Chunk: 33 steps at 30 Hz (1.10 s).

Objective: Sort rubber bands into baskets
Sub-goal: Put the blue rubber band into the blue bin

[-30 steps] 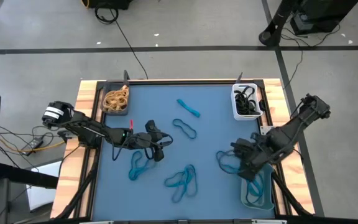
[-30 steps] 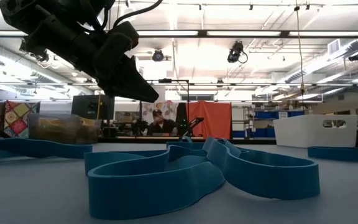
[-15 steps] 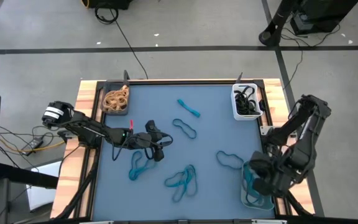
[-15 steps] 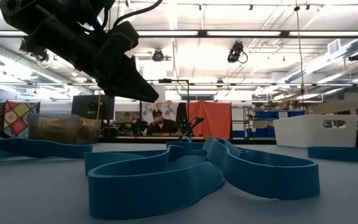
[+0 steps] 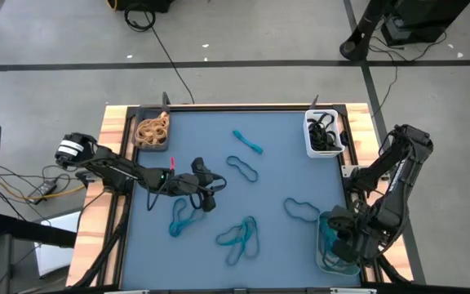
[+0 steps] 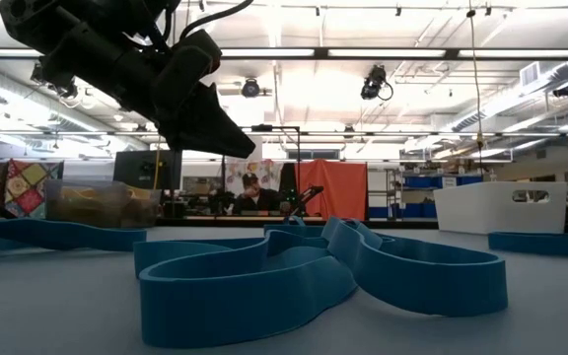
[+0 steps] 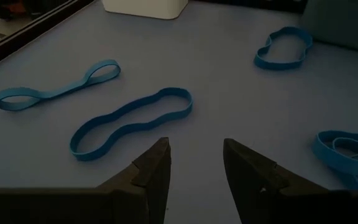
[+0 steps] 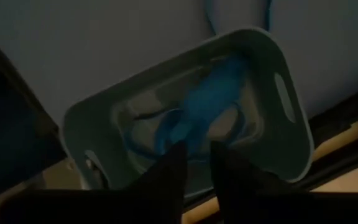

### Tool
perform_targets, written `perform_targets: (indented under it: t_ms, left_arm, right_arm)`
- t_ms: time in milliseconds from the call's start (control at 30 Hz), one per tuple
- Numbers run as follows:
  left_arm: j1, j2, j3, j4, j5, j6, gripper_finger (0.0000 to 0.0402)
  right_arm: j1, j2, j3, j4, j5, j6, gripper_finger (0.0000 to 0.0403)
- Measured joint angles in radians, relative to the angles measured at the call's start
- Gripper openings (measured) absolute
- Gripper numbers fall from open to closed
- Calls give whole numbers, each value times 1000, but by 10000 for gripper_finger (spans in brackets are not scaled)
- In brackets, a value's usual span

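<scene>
Dropping the blue rubber band [image 8: 194, 121] cleanly calls for the right gripper [image 8: 193, 163], hanging over the grey-teal basket [image 5: 326, 263] at the table's [image 5: 276, 175] near right corner, to part its nearly closed fingers low inside the rim so nothing springs out; whether it grips that band I cannot tell. The left gripper [image 7: 196, 163] hovers, fingers apart, near a thin, limp blue band [image 7: 131, 121] lying flat mid-table.
</scene>
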Motion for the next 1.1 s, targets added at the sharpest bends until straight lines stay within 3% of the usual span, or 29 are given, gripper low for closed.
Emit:
perform_targets:
  t_ms: [133,300,433,600,767,900,1100]
  left_arm:
    - [0,0,0,0,0,0,151]
    - [0,0,0,0,0,0,151]
    - [0,0,0,0,0,0,151]
    - [0,0,0,0,0,0,151]
    - [0,0,0,-1,0,12,151]
    - [0,0,0,-1,0,15,151]
    - [0,0,0,-1,0,15,151]
  right_arm:
    - [-3,0,-13,-6,29,-8,136]
    - [-50,0,-45,-3,278,-128,186]
    - [-155,0,-123,-1,350,-224,200]
    - [-310,0,-251,78,369,-381,199]
    - [-433,0,-349,286,316,-630,195]
    - [-497,0,-412,449,263,-809,190]
    - [-560,0,-500,553,237,-913,168]
